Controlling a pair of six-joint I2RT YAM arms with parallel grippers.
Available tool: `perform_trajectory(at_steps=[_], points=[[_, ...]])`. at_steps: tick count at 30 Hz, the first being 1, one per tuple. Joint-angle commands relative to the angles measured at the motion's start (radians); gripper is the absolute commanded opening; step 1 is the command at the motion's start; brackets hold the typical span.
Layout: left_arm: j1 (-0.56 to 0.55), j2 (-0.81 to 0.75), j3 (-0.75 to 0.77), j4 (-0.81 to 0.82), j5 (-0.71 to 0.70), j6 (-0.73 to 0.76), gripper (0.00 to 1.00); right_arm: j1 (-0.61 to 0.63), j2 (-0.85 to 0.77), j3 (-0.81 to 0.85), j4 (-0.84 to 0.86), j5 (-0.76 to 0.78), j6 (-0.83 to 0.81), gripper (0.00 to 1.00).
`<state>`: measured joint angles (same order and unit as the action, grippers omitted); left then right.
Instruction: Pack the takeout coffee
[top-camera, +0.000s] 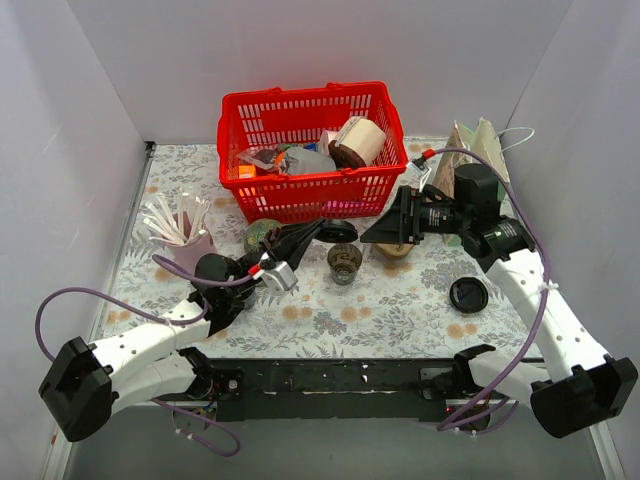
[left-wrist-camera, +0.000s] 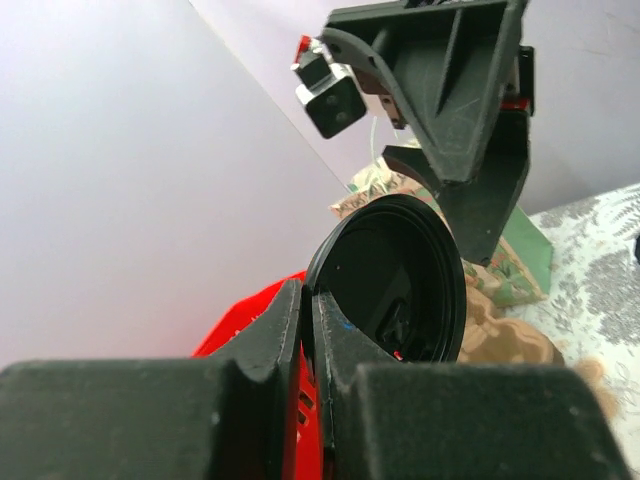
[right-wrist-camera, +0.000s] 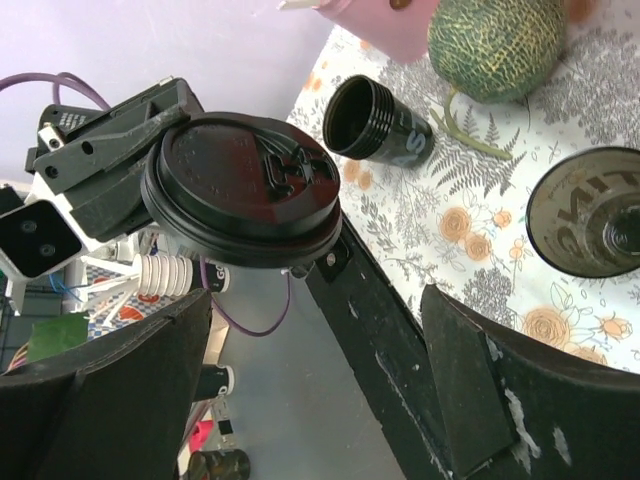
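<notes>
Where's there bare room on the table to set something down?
Bare cloth lies along the near edge, between the cup, the loose lid and the arm bases. Another patch sits back left, between the red basket and the pink cup. It is crowded in front of the basket, where the left hand, gripping a lid, meets the open right hand.

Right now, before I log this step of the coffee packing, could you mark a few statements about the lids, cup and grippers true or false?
1. The left gripper is pinching a black lid. True.
2. The right gripper is shut on the upright cup. False: it is open and holds nothing.
3. The upright cup has a lid on. False: its top is open.
4. A second lid lies on the table by the right arm. True.
</notes>
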<state>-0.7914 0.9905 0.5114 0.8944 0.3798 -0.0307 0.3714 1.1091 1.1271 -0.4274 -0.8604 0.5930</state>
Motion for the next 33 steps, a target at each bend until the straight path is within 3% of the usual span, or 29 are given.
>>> perform_trajectory(at_steps=[1, 3, 5, 7, 10, 14, 17, 18, 24, 28, 33], points=[[0.0, -0.004, -0.005, 0.202, 0.022, 0.021, 0.0, -0.026, -0.086, -0.032, 0.179, -0.046, 0.068, 0.93], [0.0, 0.036, -0.055, 0.402, 0.054, 0.081, 0.0, -0.04, -0.081, -0.039, 0.2, -0.104, 0.119, 0.93], [-0.002, 0.109, -0.068, 0.463, 0.125, 0.278, 0.0, -0.055, -0.075, -0.041, 0.199, -0.138, 0.197, 0.93], [0.0, 0.145, -0.056, 0.48, 0.159, 0.379, 0.0, -0.072, -0.081, -0.03, 0.168, -0.123, 0.224, 0.93], [0.0, 0.116, 0.008, 0.29, 0.211, 0.429, 0.0, -0.08, -0.092, -0.001, 0.135, -0.046, 0.249, 0.93], [-0.002, 0.077, 0.035, 0.233, 0.289, 0.416, 0.0, -0.08, -0.083, 0.011, 0.09, 0.029, 0.313, 0.96], [-0.002, 0.073, 0.065, 0.086, 0.333, 0.566, 0.0, -0.081, -0.039, 0.053, -0.051, 0.084, 0.286, 0.97], [-0.005, 0.068, 0.071, -0.002, 0.341, 0.656, 0.0, -0.08, -0.032, 0.046, -0.045, 0.077, 0.306, 0.97], [-0.022, 0.056, 0.114, -0.127, 0.364, 0.741, 0.0, -0.08, -0.081, -0.038, 0.139, 0.087, 0.49, 0.97], [-0.055, 0.076, 0.163, -0.297, 0.301, 1.013, 0.0, -0.078, -0.084, -0.035, 0.167, 0.078, 0.554, 0.97], [-0.081, 0.091, 0.196, -0.306, 0.298, 1.029, 0.0, -0.077, -0.115, -0.049, 0.162, 0.07, 0.574, 0.94]])
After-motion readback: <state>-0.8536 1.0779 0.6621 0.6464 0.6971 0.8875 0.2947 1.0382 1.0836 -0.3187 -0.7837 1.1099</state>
